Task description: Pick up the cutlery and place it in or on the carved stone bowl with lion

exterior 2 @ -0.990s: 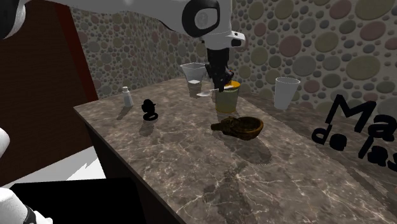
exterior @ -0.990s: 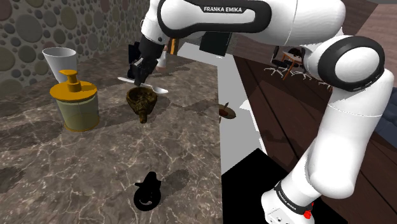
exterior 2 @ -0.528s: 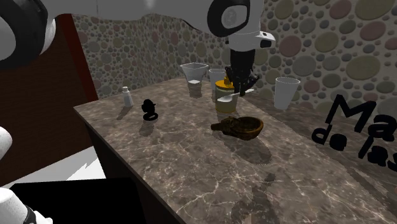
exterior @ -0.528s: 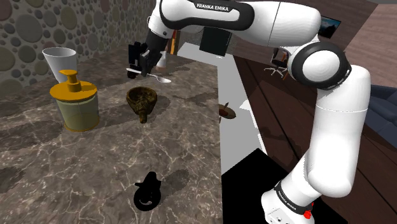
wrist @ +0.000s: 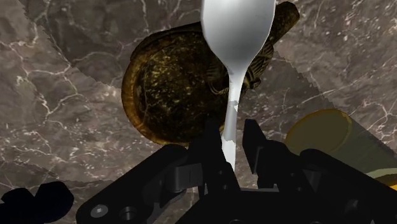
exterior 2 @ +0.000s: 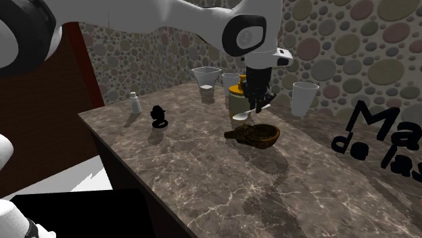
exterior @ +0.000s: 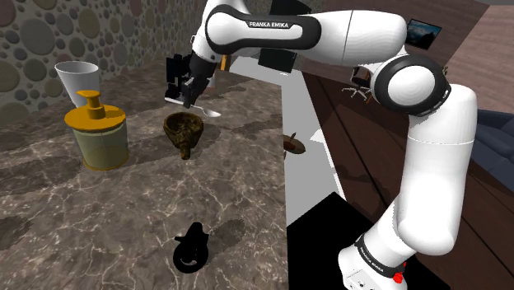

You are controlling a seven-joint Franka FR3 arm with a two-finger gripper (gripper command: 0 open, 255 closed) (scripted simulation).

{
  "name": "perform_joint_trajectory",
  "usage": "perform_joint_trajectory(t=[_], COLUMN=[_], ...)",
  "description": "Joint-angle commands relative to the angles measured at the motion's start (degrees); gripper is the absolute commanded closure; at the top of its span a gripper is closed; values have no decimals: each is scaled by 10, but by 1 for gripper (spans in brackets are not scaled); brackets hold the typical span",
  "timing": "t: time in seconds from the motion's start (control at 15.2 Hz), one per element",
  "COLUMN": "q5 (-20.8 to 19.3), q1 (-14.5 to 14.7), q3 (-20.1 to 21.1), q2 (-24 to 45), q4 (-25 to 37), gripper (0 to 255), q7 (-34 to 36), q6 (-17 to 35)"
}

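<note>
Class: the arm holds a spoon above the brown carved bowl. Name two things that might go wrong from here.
1. The gripper pinches the spoon only by its thin handle, so it may swivel or slip.
2. The spoon's head hangs over the rim of the carved bowl, not its middle. A release here might tip it onto the countertop.

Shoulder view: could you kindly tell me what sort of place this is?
Likely a home kitchen counter: marble worktop, pebble-patterned wall, and a yellow-capped dispenser beside a white cup.
</note>
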Motion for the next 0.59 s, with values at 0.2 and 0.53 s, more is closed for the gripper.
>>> perform_joint_trajectory(t=[0.2,0.53], q5=[0,0], q1=[0,0], q3=[-1,-1], q2=[6,10], q4=[-31,-46], gripper=[255,255], q7=[-3,-5], q6=[37,56])
